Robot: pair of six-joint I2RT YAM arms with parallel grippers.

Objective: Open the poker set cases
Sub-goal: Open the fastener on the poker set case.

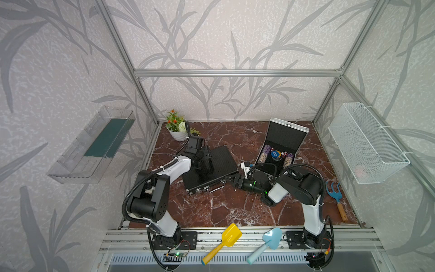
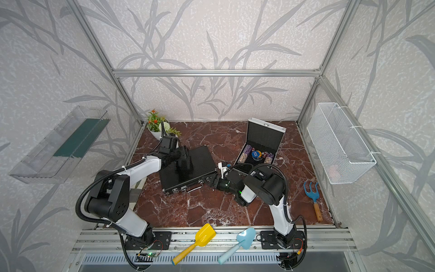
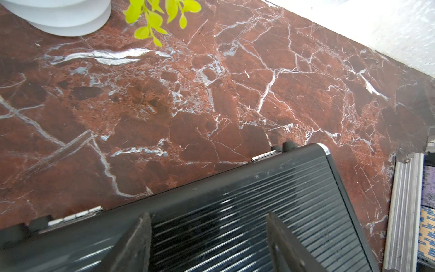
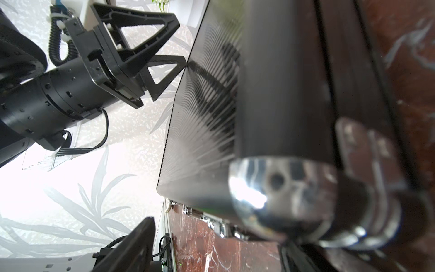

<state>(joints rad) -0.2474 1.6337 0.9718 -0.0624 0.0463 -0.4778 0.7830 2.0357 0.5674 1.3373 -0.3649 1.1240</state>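
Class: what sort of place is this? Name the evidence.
Probably a staged robot test booth: an aluminium frame carries wallpapered panels, and the left arm and right arm are bolted to a rail beside a marble-patterned tabletop.

Closed in on 3 sides by pale wallpaper (image 1: 211, 35) printed with grey leaves, in both top views. Braced by aluminium bars (image 1: 235, 73) across the middle and up the corners. Floored with red-brown marble (image 1: 223, 207) veined white, glossy under soft, even light. Carries a clear plastic shelf (image 1: 70, 164) at the left of the frame, a white wire basket (image 1: 367, 146) at the right, and 1 potted plant (image 1: 179, 137) at the marble's upper left corner.
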